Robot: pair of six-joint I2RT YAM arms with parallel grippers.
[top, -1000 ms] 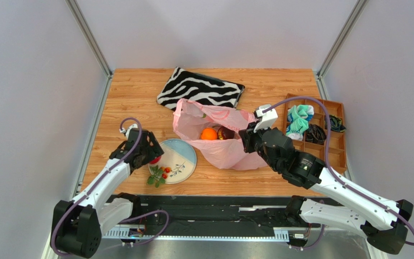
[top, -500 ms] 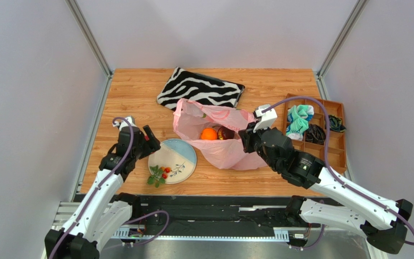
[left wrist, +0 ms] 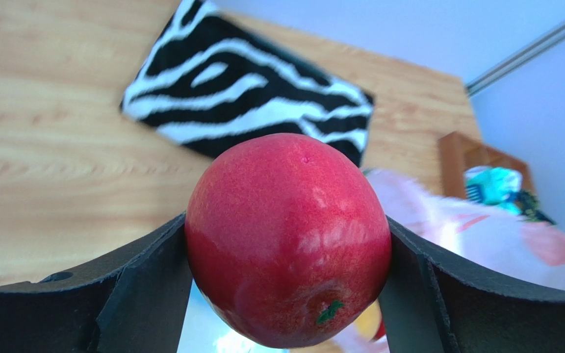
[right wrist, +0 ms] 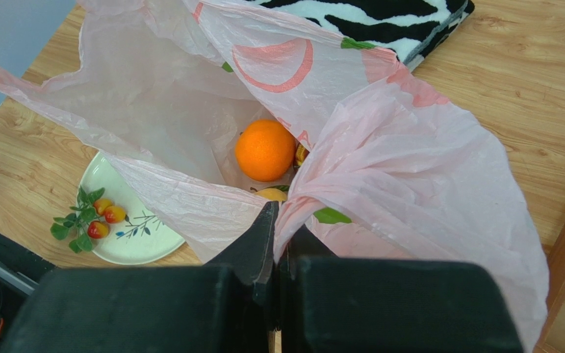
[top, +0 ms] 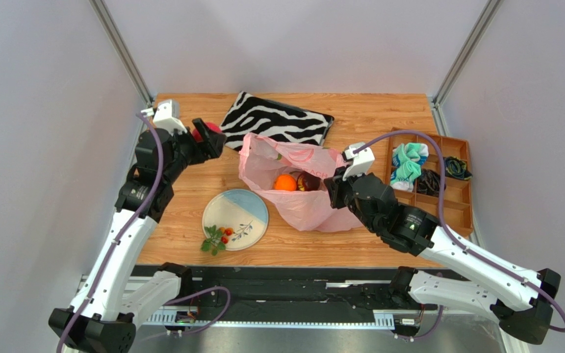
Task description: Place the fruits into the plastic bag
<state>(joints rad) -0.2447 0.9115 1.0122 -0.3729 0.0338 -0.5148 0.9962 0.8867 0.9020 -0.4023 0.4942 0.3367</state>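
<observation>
My left gripper (top: 208, 137) is shut on a red apple (left wrist: 289, 235) and holds it in the air, left of the pink plastic bag (top: 302, 206) and near the zebra pouch. My right gripper (top: 335, 187) is shut on the bag's near right rim (right wrist: 315, 184), keeping the mouth open. Inside the bag lie an orange (right wrist: 265, 150), a dark maroon fruit (top: 308, 181), a yellow-orange one (right wrist: 272, 194) and a glimpse of green (right wrist: 330, 216). A leafy berry sprig (top: 218, 238) rests on the near rim of the blue-and-cream plate (top: 247, 208).
A zebra-striped pouch (top: 273, 121) lies behind the bag. At the right edge a wooden compartment tray (top: 464, 215) holds socks and cords. Grey walls close in the table on the left, back and right.
My left arm has risen from beside the plate and swung back toward the far left, carrying the red apple up to the bag's left side. The right gripper kept its hold on the bag.
</observation>
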